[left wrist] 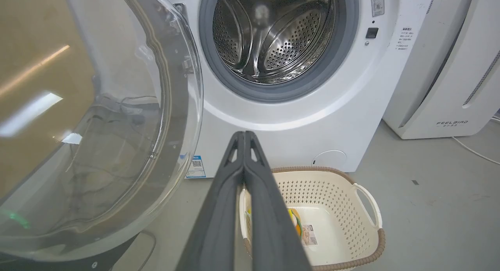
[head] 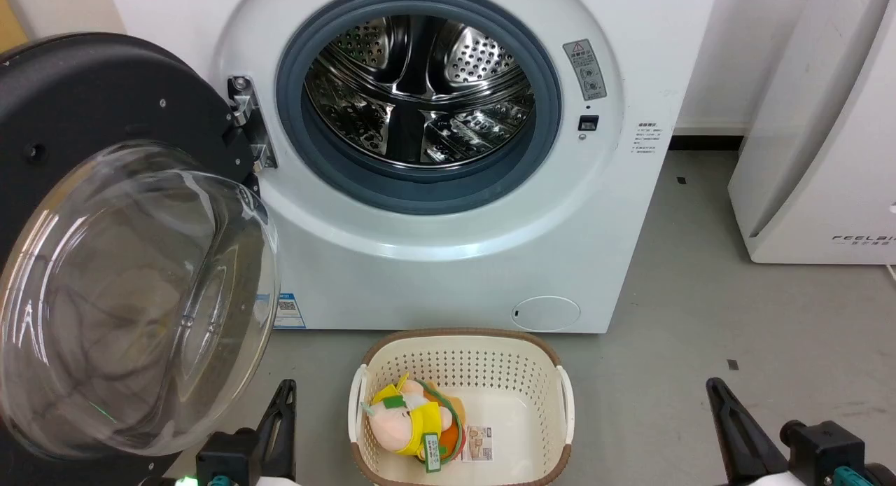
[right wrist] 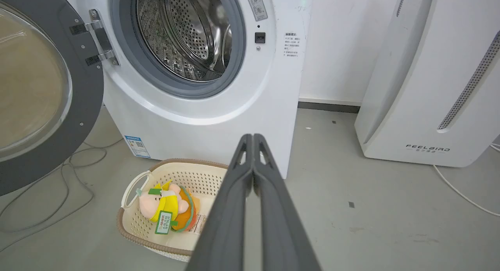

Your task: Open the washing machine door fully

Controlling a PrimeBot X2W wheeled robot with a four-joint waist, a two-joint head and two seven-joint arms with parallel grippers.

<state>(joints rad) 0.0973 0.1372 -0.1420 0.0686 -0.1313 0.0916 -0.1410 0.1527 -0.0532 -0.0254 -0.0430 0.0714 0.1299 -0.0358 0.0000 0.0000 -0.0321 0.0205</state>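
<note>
The white washing machine [head: 448, 262] stands ahead with its steel drum [head: 420, 87] exposed inside the grey gasket. Its round black door [head: 84, 101] is swung out to the left on its hinge [head: 245, 122], the clear glass bowl [head: 133, 297] bulging toward me. The door [left wrist: 97, 126] also shows in the left wrist view and the door [right wrist: 43, 91] in the right wrist view. My left gripper [head: 283, 388] sits low, just right of the glass bowl, its fingers pressed together and holding nothing. My right gripper [head: 714, 388] is at the lower right, shut and empty, apart from the machine.
A cream perforated basket [head: 546, 374] with a plush toy [head: 413, 423] stands on the grey floor before the machine, between my grippers. A white FEELBIRD appliance [head: 819, 136] stands to the right. Cables [right wrist: 58, 177] lie on the floor under the door.
</note>
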